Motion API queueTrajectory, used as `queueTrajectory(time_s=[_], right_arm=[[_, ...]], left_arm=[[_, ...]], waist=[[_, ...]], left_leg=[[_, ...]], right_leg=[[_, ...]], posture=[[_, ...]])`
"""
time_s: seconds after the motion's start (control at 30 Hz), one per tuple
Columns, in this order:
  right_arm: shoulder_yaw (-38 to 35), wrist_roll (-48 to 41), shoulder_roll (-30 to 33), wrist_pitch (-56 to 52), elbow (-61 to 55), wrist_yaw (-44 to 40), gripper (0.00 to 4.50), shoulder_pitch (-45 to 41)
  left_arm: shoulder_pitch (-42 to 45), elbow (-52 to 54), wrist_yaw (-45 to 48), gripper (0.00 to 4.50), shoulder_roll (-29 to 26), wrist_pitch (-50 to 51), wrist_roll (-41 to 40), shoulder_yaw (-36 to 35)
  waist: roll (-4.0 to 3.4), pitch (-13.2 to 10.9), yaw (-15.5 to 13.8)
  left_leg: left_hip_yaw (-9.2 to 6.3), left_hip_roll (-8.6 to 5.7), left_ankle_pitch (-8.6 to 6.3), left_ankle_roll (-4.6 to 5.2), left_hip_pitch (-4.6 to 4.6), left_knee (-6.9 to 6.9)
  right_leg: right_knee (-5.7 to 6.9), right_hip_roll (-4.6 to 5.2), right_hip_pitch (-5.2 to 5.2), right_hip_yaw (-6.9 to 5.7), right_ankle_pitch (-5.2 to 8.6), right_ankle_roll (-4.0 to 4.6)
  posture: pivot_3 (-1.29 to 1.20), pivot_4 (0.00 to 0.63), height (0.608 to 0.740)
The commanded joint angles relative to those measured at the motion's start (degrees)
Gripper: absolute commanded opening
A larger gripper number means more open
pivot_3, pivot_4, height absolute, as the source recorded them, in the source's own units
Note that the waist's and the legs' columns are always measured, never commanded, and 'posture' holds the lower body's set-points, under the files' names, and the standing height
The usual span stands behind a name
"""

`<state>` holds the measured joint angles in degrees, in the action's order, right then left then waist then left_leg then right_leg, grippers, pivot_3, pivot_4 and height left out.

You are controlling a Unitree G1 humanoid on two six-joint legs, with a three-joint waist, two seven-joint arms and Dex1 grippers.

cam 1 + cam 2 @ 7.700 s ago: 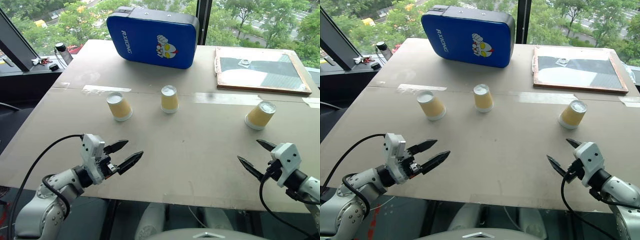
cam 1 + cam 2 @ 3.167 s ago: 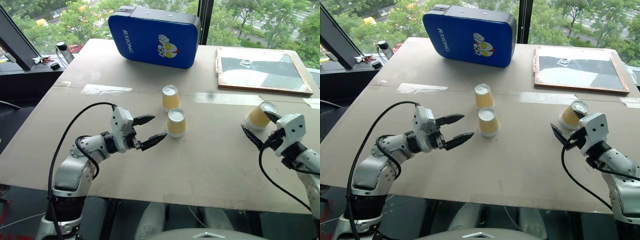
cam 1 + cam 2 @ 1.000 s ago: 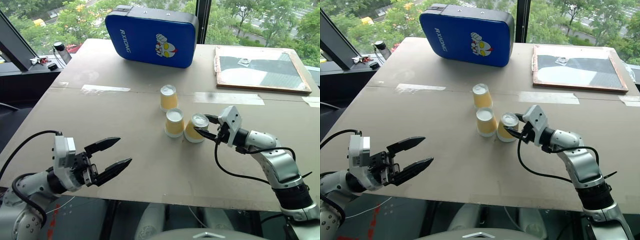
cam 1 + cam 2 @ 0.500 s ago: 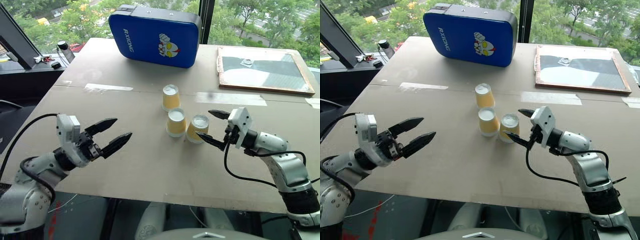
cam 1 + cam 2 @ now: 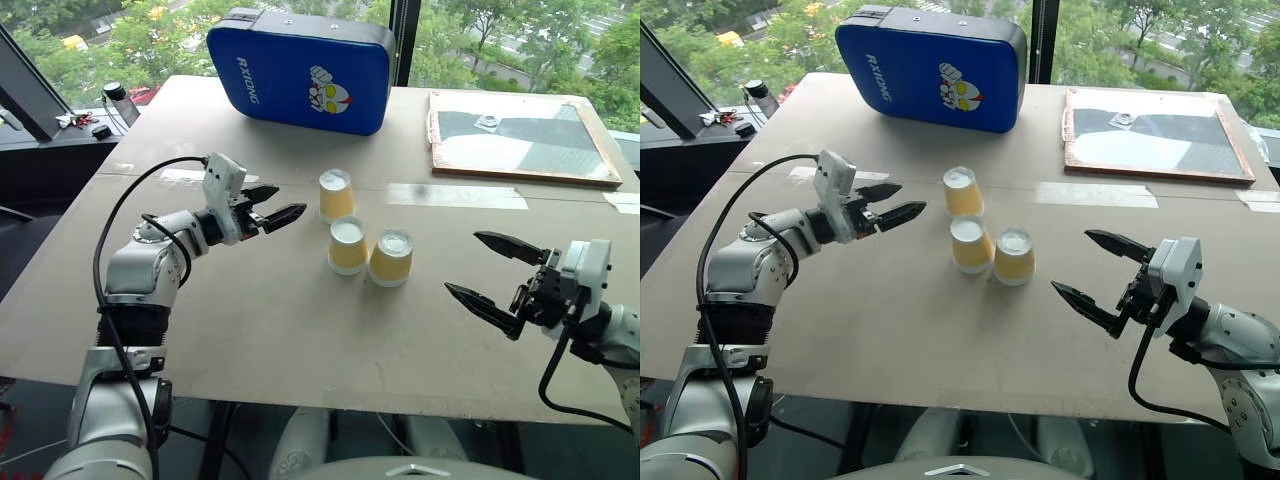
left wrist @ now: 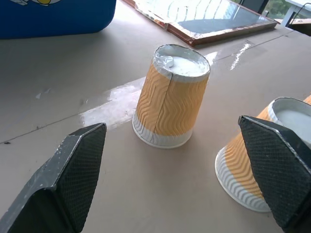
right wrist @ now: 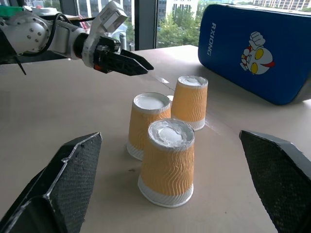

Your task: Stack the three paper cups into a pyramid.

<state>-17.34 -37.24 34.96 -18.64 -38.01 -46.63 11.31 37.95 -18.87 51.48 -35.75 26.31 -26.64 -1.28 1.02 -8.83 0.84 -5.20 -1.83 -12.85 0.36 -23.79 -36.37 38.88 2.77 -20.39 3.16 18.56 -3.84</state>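
Here the wide tan desk point(image 5: 300, 330) carries everything. At its far edge a blue padded case point(image 5: 305, 70) with a cartoon figure leans up, and to the far right lies a wood-framed board point(image 5: 520, 140). Strips of clear tape point(image 5: 455, 196) run across the desk behind the cups.

The left gripper point(image 5: 275, 213) is held over the desk left of centre, its fingers point(image 5: 285, 214) parted and empty, pointing right toward the farthest cup with a clear gap to it. The right gripper point(image 5: 495, 275) hangs near the right front of the desk, its fingers point(image 5: 485, 305) spread wide and holding nothing, well apart from the cups.

The three paper cups stand upside down near the middle of the desk, white bases up, none stacked. The far cup point(image 5: 336, 195) sits alone just behind the other two. The middle cup point(image 5: 348, 246) and the right cup point(image 5: 391, 258) stand side by side, just beside each other; whether they touch I cannot tell. All three rest directly on the desk
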Motion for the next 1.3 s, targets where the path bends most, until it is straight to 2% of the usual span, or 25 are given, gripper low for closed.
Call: queueTrajectory(time_s=[0.03,0.27,0.57,0.73,0.83,0.87,0.93,1.0,1.07,1.2,1.23,1.3], right_arm=[[-5.41,-2.03,0.51,0.74,-5.41,1.48,4.48,3.78],[-10.09,-6.76,1.32,-0.01,-8.68,3.15,4.48,7.02],[-11.66,-16.64,12.88,-7.99,-1.96,0.58,4.48,-3.61],[-11.83,-18.03,15.47,-9.66,-0.02,-0.56,4.48,-6.19],[-12.11,-17.75,15.55,-9.71,0.25,-1.25,4.50,-6.07],[-12.19,-17.64,15.51,-9.68,0.19,-1.50,4.50,-5.84],[-12.32,-17.43,15.23,-9.47,-0.03,-1.81,4.50,-5.31],[-12.36,-17.01,14.86,-9.11,-0.17,-2.12,4.50,-4.69],[-12.23,-16.46,14.43,-8.71,-0.39,-2.32,4.50,-3.97],[-11.80,-15.24,13.44,-7.99,-0.85,-2.51,4.50,-2.50],[-11.78,-15.02,13.20,-7.84,-0.88,-2.59,4.50,-2.20],[-12.20,-14.75,12.73,-7.36,-0.38,-3.29,4.50,-1.50]], left_arm=[[5.93,-9.23,3.57,4.50,1.29,-6.86,5.13,2.03],[13.96,-21.87,8.32,4.50,6.05,-13.08,9.45,3.07],[19.51,-32.39,9.98,4.50,10.05,-19.33,14.47,3.79],[20.82,-35.49,9.24,4.50,11.75,-21.19,16.15,3.35],[21.02,-36.69,9.41,3.75,12.85,-22.48,16.18,2.57],[21.10,-37.06,9.29,3.18,13.06,-22.77,16.35,2.40],[21.21,-37.67,9.05,2.39,13.20,-23.41,16.62,2.08],[21.34,-38.11,8.87,1.85,13.25,-24.00,16.57,1.71],[21.40,-38.17,9.18,1.63,13.09,-24.21,16.42,1.38],[19.95,-34.83,11.22,1.62,11.51,-23.73,14.92,-0.33],[19.33,-32.81,11.99,1.62,10.84,-23.12,14.04,-1.04],[17.06,-21.61,14.91,1.62,9.15,-16.78,9.15,-3.00]], waist=[[0.02,-0.01,0.13],[0.11,-0.05,0.07],[0.20,-0.11,0.12],[0.37,-0.21,-0.13],[0.38,-0.22,-0.14],[0.38,-0.22,-0.10],[0.38,-0.22,-0.06],[0.38,-0.22,-0.05],[0.38,-0.22,-0.05],[0.39,-0.22,0.02],[0.39,-0.22,0.13],[0.38,-0.23,0.34]], left_leg=[[0.00,0.00,0.00,0.00,-0.02,0.00],[0.04,-0.01,0.00,0.01,-0.02,-0.06],[0.04,-0.01,0.00,0.02,-0.03,-0.11],[0.02,-0.02,0.00,0.02,-0.11,-0.11],[-0.02,-0.02,0.00,0.02,-0.14,-0.15],[-0.02,-0.02,0.00,0.02,-0.14,-0.16],[-0.02,-0.02,0.00,0.02,-0.14,-0.17],[-0.03,-0.02,0.00,0.02,-0.13,-0.18],[-0.02,-0.02,0.00,0.02,-0.13,-0.19],[-0.02,-0.02,0.00,0.02,-0.13,-0.19],[-0.02,-0.02,0.00,0.02,-0.13,-0.19],[-0.02,0.00,0.00,0.02,-0.13,-0.19]], right_leg=[[0.00,-0.01,0.00,-0.01,0.00,0.00],[0.02,0.00,0.03,0.01,0.00,-0.01],[0.03,0.00,0.04,0.01,-0.01,-0.01],[-0.01,0.01,0.02,-0.03,-0.01,-0.02],[0.00,0.01,0.03,-0.08,-0.01,-0.02],[0.00,0.01,0.03,-0.07,-0.01,-0.02],[0.02,0.01,0.03,-0.07,-0.01,-0.02],[0.04,0.01,0.03,-0.07,-0.01,-0.02],[0.04,0.01,0.03,-0.07,-0.01,-0.02],[0.05,0.01,0.02,-0.07,-0.01,-0.02],[0.05,0.01,0.02,-0.07,-0.01,-0.02],[0.05,0.00,0.01,-0.06,-0.01,-0.02]], posture=[[0.00,0.150,0.740],[0.00,0.150,0.740],[0.00,0.150,0.740],[0.00,0.150,0.740],[0.00,0.150,0.740],[0.00,0.150,0.740],[0.00,0.150,0.740],[0.00,0.150,0.740],[0.00,0.150,0.740],[0.00,0.150,0.740],[0.00,0.150,0.740],[0.00,0.150,0.740]])
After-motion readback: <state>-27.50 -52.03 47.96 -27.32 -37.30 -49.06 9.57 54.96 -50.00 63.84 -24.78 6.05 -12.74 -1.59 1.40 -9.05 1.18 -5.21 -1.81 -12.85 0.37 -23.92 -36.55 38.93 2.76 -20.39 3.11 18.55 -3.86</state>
